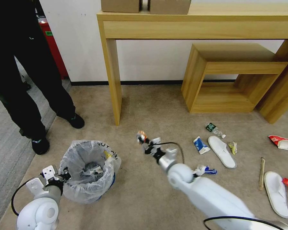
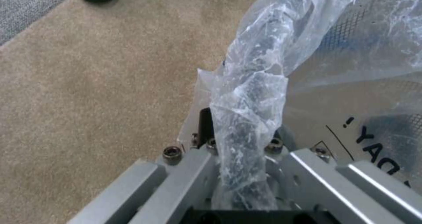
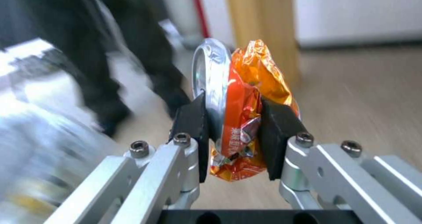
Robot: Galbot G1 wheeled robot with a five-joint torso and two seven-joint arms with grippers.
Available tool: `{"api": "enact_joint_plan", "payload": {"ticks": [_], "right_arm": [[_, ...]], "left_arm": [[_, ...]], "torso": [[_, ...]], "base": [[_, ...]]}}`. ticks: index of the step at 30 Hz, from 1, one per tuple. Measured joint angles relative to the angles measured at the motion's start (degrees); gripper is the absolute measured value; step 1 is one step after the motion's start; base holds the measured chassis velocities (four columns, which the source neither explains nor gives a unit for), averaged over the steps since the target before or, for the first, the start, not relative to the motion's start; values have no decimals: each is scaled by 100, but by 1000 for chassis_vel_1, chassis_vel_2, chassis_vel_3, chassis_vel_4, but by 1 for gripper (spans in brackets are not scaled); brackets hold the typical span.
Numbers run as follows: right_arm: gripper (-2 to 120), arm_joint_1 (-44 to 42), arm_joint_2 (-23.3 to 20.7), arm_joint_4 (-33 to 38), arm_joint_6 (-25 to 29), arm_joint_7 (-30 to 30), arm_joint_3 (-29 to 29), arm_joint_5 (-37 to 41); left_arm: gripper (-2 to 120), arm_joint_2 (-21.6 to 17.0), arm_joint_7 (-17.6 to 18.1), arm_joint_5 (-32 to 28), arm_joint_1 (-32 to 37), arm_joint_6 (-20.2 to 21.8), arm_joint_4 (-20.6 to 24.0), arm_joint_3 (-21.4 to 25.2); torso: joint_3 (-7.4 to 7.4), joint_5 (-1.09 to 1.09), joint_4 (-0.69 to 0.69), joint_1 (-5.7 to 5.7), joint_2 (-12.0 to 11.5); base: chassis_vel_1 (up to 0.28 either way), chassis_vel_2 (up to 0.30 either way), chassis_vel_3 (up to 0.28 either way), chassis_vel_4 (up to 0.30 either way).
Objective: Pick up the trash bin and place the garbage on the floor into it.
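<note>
So my left gripper (image 1: pixel 64 175) has its fingers pinched on the rim of the trash bin (image 1: pixel 88 174), on the left side. The bin is small and round with a blue body peeking out low down, lined with a wrinkly clear bag (image 2: pixel 259 85) that has black lettering on it, and there's already some stuff sitting inside. It's on the beige carpet (image 1: pixel 140 108).

My right gripper (image 1: pixel 143 139) is just right of the bin and a bit farther out, held above the carpet, fingers clamped on a crumpled orange drink can with a silver end (image 3: pixel 211 82).

Well right of the bin there are still two white slippers (image 1: pixel 221 151), a bottle (image 1: pixel 214 128), a wooden stick (image 1: pixel 262 173) and red wrappers (image 1: pixel 281 142) lying around.
</note>
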State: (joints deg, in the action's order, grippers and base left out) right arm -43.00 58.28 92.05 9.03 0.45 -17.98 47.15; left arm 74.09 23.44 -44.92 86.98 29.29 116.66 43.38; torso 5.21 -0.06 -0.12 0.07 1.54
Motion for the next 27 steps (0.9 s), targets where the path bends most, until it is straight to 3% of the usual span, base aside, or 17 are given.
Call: {"api": "enact_joint_plan", "payload": {"ticks": [5,9,15,18,27], "right_arm": [[22,40,-238,806,395,-1006,101,371],[22,293,-321,1349,363,-1295,-144,722],[22,777,-376,1690,37,-1100,-935,988],[22,1118,-327,1631,-192,-730,-1639,1018],[22,1466,31,1261,-492,-190,-2457,941]], "left_arm": [[1,2,7,1,4,21,45,-6],[1,22,10,3,25,41,101,-12],[1,61,23,5,36,82,226,-23],[1,96,33,1,50,110,346,-28],[1,166,38,-6,105,126,527,-12]], "torso": [[0,0,2,0,0],[0,-1,2,0,0],[0,-2,3,0,0],[0,-2,3,0,0],[0,-2,3,0,0]], "base": [[0,0,0,0],[0,0,0,0],[0,0,0,0],[0,0,0,0],[0,0,0,0]]}}
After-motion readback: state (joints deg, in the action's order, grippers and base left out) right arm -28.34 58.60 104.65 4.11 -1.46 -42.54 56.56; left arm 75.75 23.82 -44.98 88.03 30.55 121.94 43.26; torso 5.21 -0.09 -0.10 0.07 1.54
